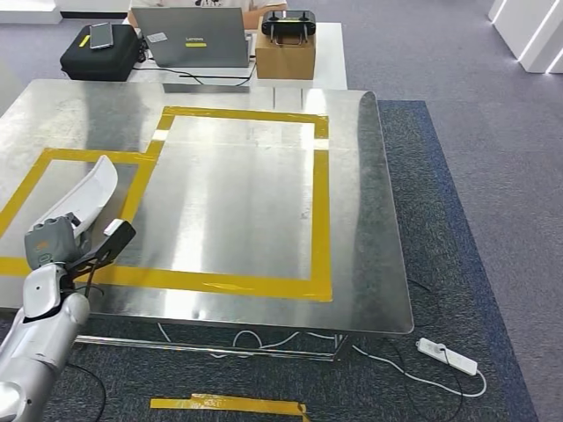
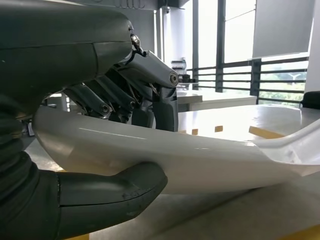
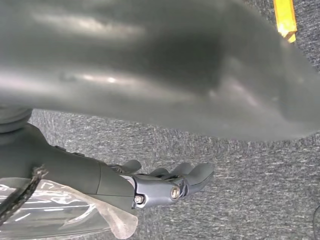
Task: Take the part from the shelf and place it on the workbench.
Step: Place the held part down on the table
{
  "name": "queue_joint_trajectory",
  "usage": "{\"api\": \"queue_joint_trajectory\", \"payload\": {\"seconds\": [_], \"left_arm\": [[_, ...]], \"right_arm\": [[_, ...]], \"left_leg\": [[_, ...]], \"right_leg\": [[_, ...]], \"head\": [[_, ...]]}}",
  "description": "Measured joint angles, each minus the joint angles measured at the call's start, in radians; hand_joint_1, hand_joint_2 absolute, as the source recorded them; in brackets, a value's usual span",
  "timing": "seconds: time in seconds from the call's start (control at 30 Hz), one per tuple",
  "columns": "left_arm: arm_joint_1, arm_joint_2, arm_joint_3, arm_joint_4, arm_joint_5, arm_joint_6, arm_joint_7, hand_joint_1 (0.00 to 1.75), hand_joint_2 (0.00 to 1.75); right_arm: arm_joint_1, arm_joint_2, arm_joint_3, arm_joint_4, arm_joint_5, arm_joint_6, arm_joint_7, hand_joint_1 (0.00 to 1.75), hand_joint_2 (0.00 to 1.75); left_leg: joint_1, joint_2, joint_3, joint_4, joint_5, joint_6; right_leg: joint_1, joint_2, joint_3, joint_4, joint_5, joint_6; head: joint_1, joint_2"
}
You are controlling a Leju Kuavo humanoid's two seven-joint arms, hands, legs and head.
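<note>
Fingers (image 2: 113, 102) and thick grey thumb of the left hand (image 1: 52, 242) are clamping the one long, curved white plastic part (image 1: 83, 200), carrying it just above the near left corner of the shiny steel workbench with yellow tape borders (image 1: 252, 220). Its long axis is running away from the palm, out over the tabletop, so this arm is the nearer one. Hanging over grey carpet, the right hand (image 3: 166, 185) is holding nothing, fingers loosely extended.

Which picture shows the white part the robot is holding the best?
The left wrist view: the white part stretches right across it, gripped by the left robot hand from both sides. The head view shows it smaller, above the metal workbench. The right wrist view looks at the carpet instead.
</note>
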Motion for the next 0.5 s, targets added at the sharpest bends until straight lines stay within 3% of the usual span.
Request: {"api": "queue_joint_trajectory", "payload": {"seconds": [0.3, 0.43, 0.5], "left_arm": [[0.001, 0.020, 0.017, 0.028, -0.023, 0.004, 0.019, 1.69, 1.75], [0.004, 0.025, 0.026, 0.034, -0.030, 0.021, 0.005, 0.00, 1.75], [0.007, 0.026, 0.033, 0.035, -0.030, 0.027, -0.008, 0.00, 1.75]], "right_arm": [[0.001, 0.000, -0.015, -0.008, 0.019, 0.011, 0.003, 0.00, 0.00], [0.001, 0.001, -0.027, -0.014, 0.037, 0.017, 0.004, 0.00, 0.00], [0.000, 0.001, -0.036, -0.015, 0.047, 0.022, 0.003, 0.00, 0.00]], "left_leg": [[0.000, 0.000, 0.000, 0.000, 0.000, 0.000], [0.000, 0.000, 0.000, 0.000, 0.000, 0.000], [0.000, 0.000, 0.000, 0.000, 0.000, 0.000]], "right_leg": [[0.000, 0.000, 0.000, 0.000, 0.000, 0.000], [0.000, 0.000, 0.000, 0.000, 0.000, 0.000], [0.000, 0.000, 0.000, 0.000, 0.000, 0.000]], "head": [[0.000, 0.000], [0.000, 0.000], [0.000, 0.000]]}}
